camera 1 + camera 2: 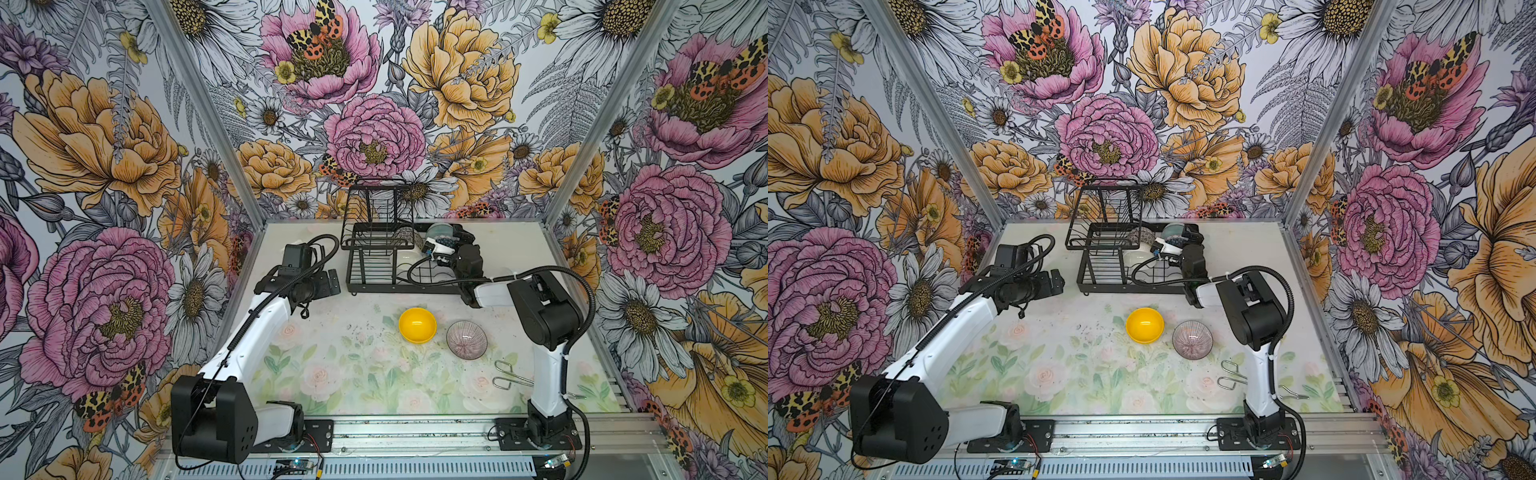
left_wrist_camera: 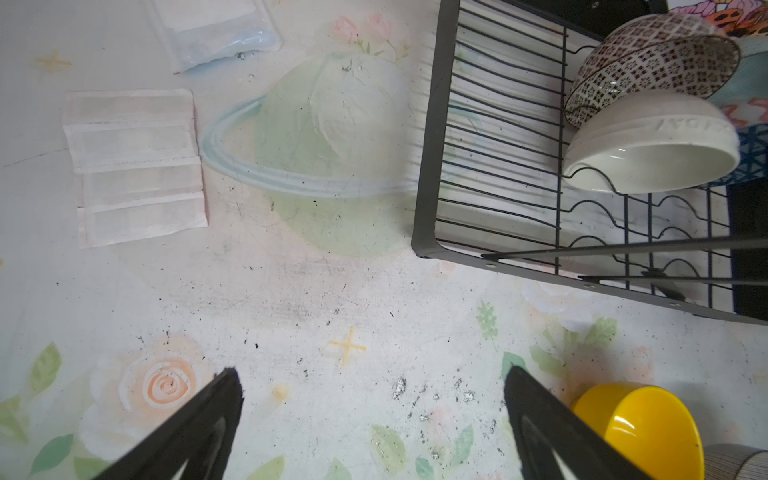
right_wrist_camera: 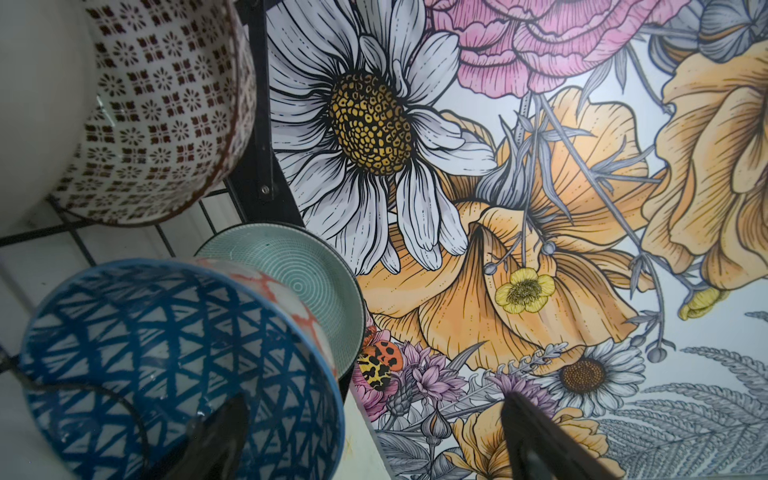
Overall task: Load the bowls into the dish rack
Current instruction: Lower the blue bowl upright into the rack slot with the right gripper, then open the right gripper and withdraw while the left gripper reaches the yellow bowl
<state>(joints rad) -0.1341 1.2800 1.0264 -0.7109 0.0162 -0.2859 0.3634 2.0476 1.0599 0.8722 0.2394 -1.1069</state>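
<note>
The black wire dish rack [image 1: 365, 286] stands at the back of the table. In its lower tier lean a mosaic bowl [image 3: 166, 116], a cream bowl [image 2: 652, 145], a teal spiral bowl [image 3: 291, 282] and a blue triangle bowl [image 3: 178, 365]. My right gripper [image 3: 372, 399] is open at the rack's right end. It straddles the blue bowl's rim, one finger [image 3: 216, 440] inside and the other outside, apart from the wall. A yellow bowl [image 1: 417, 325] and a mauve bowl [image 1: 466, 339] sit upright on the mat in front of the rack. My left gripper [image 2: 370, 374] hovers open and empty, left of the rack.
Metal wire tongs [image 1: 509, 376] lie by the right arm's base. The rack's raised upper basket [image 1: 380, 208] sits over its left half. Taped paper patches [image 2: 133, 166] and a plastic bag [image 2: 220, 37] lie flat on the mat, left of the rack.
</note>
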